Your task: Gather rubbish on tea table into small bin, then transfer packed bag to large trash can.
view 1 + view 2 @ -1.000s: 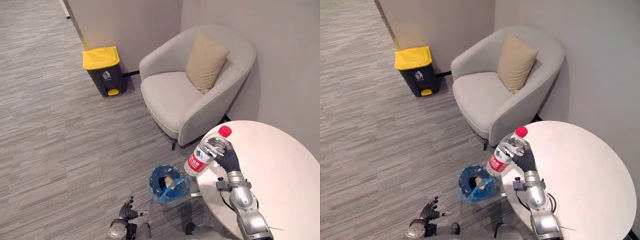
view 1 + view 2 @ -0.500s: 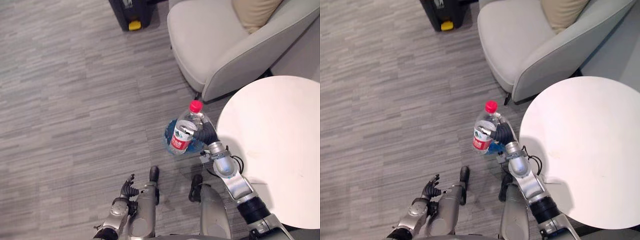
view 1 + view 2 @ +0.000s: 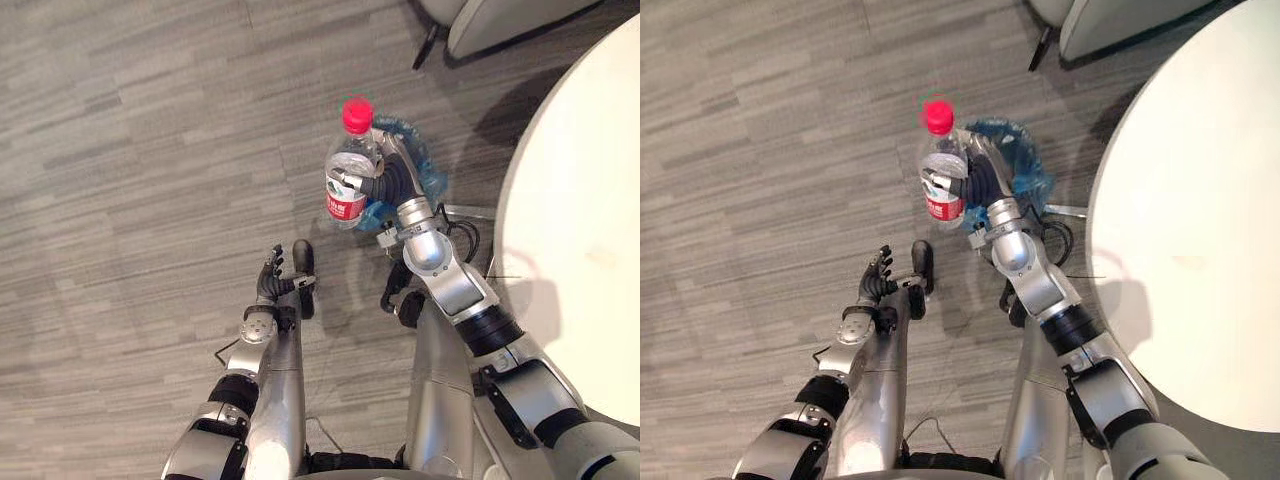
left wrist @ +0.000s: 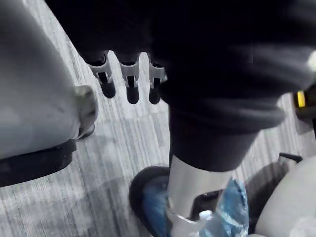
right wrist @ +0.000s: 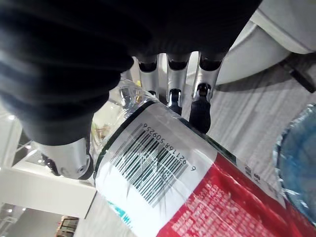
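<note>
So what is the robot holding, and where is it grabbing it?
Its right hand holds a red-capped plastic bottle, fingers curled round the middle, by the label. Its left hand is open and holds nothing.

Grey striped carpet (image 3: 120, 150), white round table (image 3: 580, 230); armchair edge (image 3: 500, 22)

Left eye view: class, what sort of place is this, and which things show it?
Probably an indoor lounge or waiting corner: a round white table, the edge of a grey armchair beside it, striped grey flooring, and a small blue-bagged bin.
</note>
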`<state>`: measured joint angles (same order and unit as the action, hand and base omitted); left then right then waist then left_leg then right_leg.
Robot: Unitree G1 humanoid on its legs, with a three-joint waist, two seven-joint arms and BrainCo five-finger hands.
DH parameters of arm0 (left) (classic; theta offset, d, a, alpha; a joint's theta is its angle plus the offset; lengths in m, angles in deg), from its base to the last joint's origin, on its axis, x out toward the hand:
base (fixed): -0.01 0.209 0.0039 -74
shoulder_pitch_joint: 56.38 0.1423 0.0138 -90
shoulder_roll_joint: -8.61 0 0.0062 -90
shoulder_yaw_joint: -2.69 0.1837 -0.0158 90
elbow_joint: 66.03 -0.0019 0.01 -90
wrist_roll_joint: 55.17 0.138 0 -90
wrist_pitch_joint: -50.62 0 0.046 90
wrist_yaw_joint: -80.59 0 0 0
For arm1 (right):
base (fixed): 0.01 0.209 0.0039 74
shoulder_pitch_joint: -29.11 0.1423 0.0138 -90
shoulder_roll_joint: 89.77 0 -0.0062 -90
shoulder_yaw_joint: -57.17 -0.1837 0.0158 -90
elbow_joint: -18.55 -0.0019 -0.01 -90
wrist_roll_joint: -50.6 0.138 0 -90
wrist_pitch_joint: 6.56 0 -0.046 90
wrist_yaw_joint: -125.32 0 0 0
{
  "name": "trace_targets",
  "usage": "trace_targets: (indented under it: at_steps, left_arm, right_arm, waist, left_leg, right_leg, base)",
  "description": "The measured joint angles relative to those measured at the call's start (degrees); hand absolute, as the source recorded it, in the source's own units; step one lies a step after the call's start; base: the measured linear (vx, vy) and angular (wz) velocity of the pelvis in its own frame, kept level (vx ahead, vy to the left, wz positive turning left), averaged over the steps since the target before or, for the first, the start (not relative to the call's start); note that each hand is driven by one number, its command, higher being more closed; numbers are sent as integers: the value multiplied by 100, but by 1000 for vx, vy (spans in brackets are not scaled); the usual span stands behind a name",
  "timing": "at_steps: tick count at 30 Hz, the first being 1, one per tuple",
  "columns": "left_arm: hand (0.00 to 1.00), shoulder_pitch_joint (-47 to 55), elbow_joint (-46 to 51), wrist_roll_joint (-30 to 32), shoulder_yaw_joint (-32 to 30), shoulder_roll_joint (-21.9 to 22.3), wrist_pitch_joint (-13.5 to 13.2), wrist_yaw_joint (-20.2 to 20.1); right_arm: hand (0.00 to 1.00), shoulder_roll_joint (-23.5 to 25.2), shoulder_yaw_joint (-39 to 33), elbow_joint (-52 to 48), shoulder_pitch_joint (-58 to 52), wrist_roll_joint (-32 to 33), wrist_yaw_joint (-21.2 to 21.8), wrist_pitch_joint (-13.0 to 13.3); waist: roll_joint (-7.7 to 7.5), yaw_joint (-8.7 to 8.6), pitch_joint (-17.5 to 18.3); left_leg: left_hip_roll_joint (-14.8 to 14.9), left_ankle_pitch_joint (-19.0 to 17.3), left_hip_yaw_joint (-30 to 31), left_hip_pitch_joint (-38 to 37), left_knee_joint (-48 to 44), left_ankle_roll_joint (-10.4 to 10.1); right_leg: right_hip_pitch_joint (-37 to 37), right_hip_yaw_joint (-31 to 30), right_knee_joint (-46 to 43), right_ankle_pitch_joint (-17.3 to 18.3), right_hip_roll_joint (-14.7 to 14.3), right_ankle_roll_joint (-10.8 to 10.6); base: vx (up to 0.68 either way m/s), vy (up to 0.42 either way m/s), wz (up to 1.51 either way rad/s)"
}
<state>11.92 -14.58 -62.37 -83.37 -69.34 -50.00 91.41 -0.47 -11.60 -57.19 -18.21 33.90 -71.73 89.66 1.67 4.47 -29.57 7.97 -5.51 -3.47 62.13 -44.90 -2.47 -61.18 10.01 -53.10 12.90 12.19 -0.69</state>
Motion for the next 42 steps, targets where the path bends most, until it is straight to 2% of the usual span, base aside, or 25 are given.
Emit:
trace_targets:
  at_steps: [5, 10, 14, 22, 26, 27, 36, 42]
  left_arm:
    - [0, -111, 285, -114, -127, -26, -115, 58]
    - [0, -204, 495, -125, -183, -69, -188, 64]
    - [0, -210, 571, -128, -183, -75, -255, 73]
    - [0, -209, 589, -175, -180, -76, -334, 74]
    - [0, -209, 586, -234, -180, -77, -334, 75]
    - [0, -209, 584, -234, -180, -77, -334, 75]
    - [0, -209, 462, -235, -178, -83, -320, 90]
    - [0, -202, 246, -233, -184, -78, -279, 172]
  right_arm:
    - [100, -57, -98, 358, 460, -80, -195, -25]
    - [100, -182, -277, 982, 850, -137, -312, -114]
    - [100, -278, -350, 1270, 1121, -152, -459, -232]
    - [100, -332, -736, 1378, 1262, -185, -867, -241]
    - [100, -306, -738, 1523, 1373, -182, -905, -240]
    - [0, -299, -738, 1593, 1404, -181, -904, -241]
    - [0, -132, -731, 1881, 1053, -176, -865, -227]
    - [0, 55, -728, 1865, 555, -192, -758, -230]
  waist:
    - [-18, 1, -13]
    - [-20, 7, -14]
    - [-20, -1, -14]
    - [-23, -25, -12]
    - [-33, -21, -6]
    - [-35, -18, -5]
    - [-87, -51, 23]
    - [-190, -58, 79]
  left_leg:
    - [25, -42, 0, 530, -160, 21]
    - [21, 94, 4, 930, -130, 14]
    - [15, 173, 32, 1060, -109, -2]
    - [-24, 266, 120, 1102, 21, -29]
    - [-28, 326, 124, 1092, 93, -60]
    - [-27, 336, 128, 1092, 103, -69]
    - [-6, 426, 109, 984, 221, -54]
    - [24, 499, 97, 744, 435, -126]
  right_leg:
    - [-541, -75, -179, 53, 9, -50]
    - [-980, -61, -292, 49, 46, -44]
    - [-1123, -34, -334, 38, 59, -24]
    - [-1133, 83, -311, 58, 103, -2]
    - [-1151, 93, -299, 59, 103, 0]
    - [-1156, 95, -302, 57, 100, 4]
    - [-1103, 95, -242, -6, 62, 105]
    - [-926, 103, -124, -26, -11, 137]
  base:
    - [-49, -13, 1]
    - [-34, -19, 10]
    - [-2, -9, 6]
    - [-7, -3, 7]
    - [-35, -4, 3]
    - [-33, -4, 1]
    - [-36, -5, -1]
    - [-40, -19, -4]
